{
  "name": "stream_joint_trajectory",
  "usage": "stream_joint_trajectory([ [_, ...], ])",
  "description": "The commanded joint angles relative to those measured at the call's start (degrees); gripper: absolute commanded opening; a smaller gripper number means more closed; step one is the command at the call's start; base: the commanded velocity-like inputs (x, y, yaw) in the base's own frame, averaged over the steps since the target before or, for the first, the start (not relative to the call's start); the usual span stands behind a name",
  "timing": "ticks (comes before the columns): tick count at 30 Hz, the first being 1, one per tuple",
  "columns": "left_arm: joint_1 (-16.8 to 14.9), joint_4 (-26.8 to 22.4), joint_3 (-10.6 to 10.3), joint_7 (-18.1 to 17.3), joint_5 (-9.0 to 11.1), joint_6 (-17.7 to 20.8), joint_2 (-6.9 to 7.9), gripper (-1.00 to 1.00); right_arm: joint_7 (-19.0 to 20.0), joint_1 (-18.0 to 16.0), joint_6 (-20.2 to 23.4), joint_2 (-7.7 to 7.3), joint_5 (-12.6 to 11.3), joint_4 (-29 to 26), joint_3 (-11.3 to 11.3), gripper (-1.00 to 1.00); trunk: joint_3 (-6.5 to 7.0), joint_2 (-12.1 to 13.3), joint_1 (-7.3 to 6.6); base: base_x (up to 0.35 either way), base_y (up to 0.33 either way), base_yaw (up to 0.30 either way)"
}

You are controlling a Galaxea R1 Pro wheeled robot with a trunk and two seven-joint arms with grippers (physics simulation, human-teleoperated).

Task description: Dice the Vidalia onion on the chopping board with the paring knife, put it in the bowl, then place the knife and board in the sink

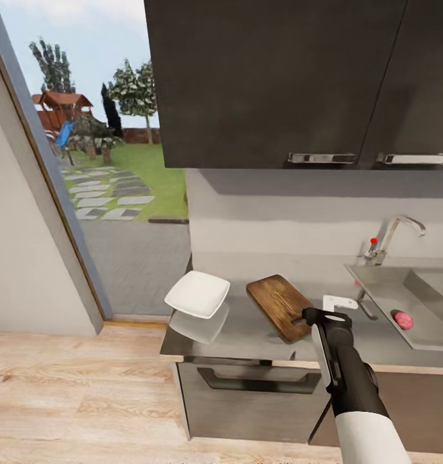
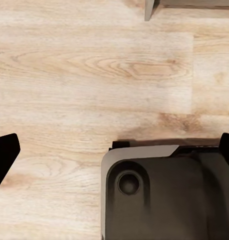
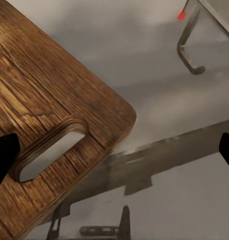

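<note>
Head view: onion [image 1: 402,319] lies in the sink [image 1: 382,283], well apart from the board [image 1: 280,307] and bowl [image 1: 197,294] on the countertop [image 1: 247,335].
Right gripper [image 3: 114,150] hovers over the board's slot end, fingers wide apart, empty; left gripper [image 2: 114,150] likewise spread above floor [image 2: 94,75].

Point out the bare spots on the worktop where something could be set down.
Bare grey worktop lies in front of the bowl and chopping board, along the front edge. Another strip runs between the board and the sink, but the right gripper hovers there. Bowl and board sit close together.
</note>
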Motion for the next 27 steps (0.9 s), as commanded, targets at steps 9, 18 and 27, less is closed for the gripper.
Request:
stream_joint_trajectory([
  [9,-0.04,0.04,0.01,0.0,0.01,-0.19,0.0,1.0,0.24,-0.06,0.4,0.05,0.58,0.02,-0.16,1.0,-0.74,-0.13,0.03,0.006,0.002,0.0],
  [18,-0.04,0.04,-0.08,0.0,-0.06,-0.19,-0.07,1.0,0.27,-0.06,0.4,-0.02,0.63,0.02,-1.4,1.0,-1.39,-0.13,0.03,0.15,0.0,0.0],
  [27,-0.04,0.07,-0.08,0.0,-0.06,-0.19,-0.08,1.0,0.24,-0.08,0.4,-0.04,0.67,0.02,-2.09,1.0,-2.06,-0.13,0.03,0.009,0.0,0.0],
])
